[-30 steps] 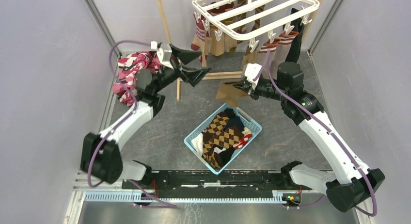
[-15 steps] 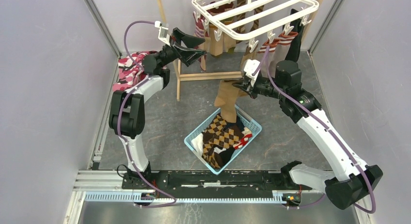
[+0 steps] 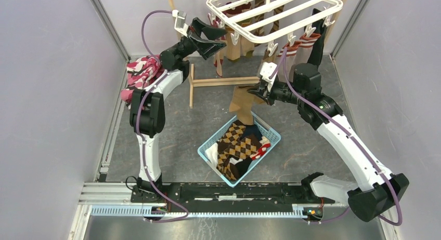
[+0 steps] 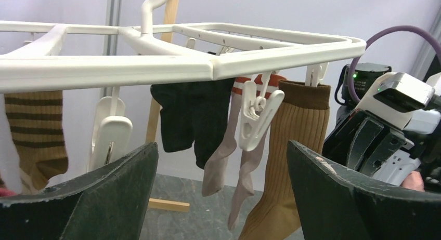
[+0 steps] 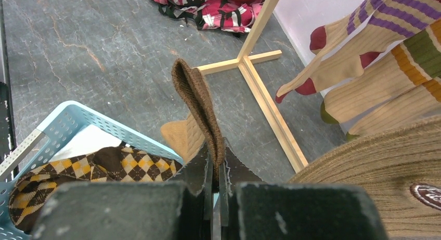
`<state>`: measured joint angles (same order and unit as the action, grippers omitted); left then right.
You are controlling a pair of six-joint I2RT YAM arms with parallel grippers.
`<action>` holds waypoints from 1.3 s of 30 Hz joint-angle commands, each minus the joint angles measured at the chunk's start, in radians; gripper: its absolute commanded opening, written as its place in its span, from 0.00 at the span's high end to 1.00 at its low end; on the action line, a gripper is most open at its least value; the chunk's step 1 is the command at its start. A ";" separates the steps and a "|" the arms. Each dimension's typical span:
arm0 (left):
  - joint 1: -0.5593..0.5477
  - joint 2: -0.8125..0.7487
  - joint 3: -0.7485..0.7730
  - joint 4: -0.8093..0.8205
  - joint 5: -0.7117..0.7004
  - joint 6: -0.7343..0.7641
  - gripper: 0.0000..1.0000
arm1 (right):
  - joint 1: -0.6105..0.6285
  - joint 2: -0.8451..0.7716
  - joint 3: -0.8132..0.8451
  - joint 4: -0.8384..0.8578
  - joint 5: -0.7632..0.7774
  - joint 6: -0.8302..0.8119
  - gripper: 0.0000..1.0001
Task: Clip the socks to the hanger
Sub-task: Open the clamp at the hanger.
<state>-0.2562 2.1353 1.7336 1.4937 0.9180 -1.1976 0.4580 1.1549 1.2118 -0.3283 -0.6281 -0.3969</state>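
Observation:
The white hanger (image 3: pixel 281 11) hangs at the top with several socks clipped under it. My right gripper (image 3: pixel 255 93) is shut on the brown cuff of a tan sock (image 3: pixel 243 107) that hangs over the basket; the right wrist view shows the cuff (image 5: pixel 200 102) pinched between the fingers. My left gripper (image 3: pixel 217 38) is open and empty, raised just below the hanger's left front edge. In the left wrist view, the hanger bar (image 4: pixel 208 63), an empty white clip (image 4: pixel 257 118), a black sock (image 4: pixel 190 118) and the tan sock (image 4: pixel 291 162) lie ahead.
A light blue mesh basket (image 3: pixel 216 138) with argyle socks (image 3: pixel 234 146) sits mid-floor. A thin wooden stand (image 3: pixel 218 81) stands behind it. A pink, red and black patterned cloth (image 3: pixel 140 74) lies at the left. Walls close in on both sides.
My left arm has moved farther back by the hanger's left edge. My right gripper has stayed in place, holding the tan sock.

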 commanded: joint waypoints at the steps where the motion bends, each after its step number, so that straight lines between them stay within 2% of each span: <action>1: -0.013 0.061 0.140 0.050 -0.017 -0.134 0.03 | 0.004 -0.032 0.038 0.030 -0.014 0.023 1.00; 6: -0.039 0.134 0.257 0.094 -0.024 -0.267 0.04 | 0.004 -0.040 0.037 0.030 -0.018 0.021 1.00; 17: -0.104 0.211 0.407 0.069 -0.026 -0.307 0.05 | 0.004 -0.064 0.027 0.026 -0.019 0.017 1.00; 32: -0.117 0.276 0.519 0.148 -0.071 -0.416 0.13 | 0.005 -0.076 0.014 0.030 -0.019 0.016 1.00; 39: -0.119 0.284 0.524 0.210 -0.088 -0.471 0.18 | 0.005 -0.073 0.015 0.027 -0.016 0.018 1.00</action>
<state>-0.3672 2.3997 2.2208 1.5158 0.8562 -1.5639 0.4580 1.1023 1.2118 -0.3286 -0.6361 -0.3965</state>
